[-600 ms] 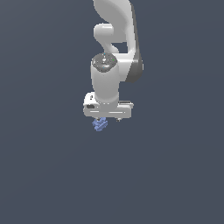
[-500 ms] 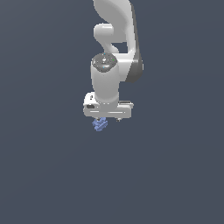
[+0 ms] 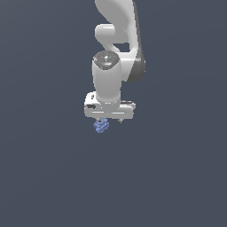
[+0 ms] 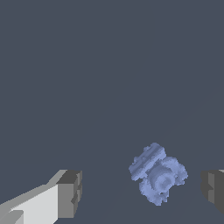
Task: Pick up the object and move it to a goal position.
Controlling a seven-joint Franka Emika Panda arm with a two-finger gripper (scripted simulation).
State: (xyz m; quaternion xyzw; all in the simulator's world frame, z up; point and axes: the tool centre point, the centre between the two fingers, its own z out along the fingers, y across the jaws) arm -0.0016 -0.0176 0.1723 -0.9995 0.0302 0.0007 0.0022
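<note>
The object [image 3: 101, 126] is a tiny periwinkle-blue lumpy piece lying on the dark grey floor, just under the white hand in the exterior view. My gripper [image 3: 109, 120] hangs right above it, pointing down. In the wrist view the object [image 4: 157, 174] lies between the two dark finger pads [image 4: 70, 192], closer to one of them and touching neither. The gripper [image 4: 140, 191] is open, with a wide gap on the left side of the object and a narrow one on the right.
A plain dark grey surface [image 3: 53, 177] fills both views. The white arm [image 3: 117, 40] rises from the hand toward the top of the exterior view.
</note>
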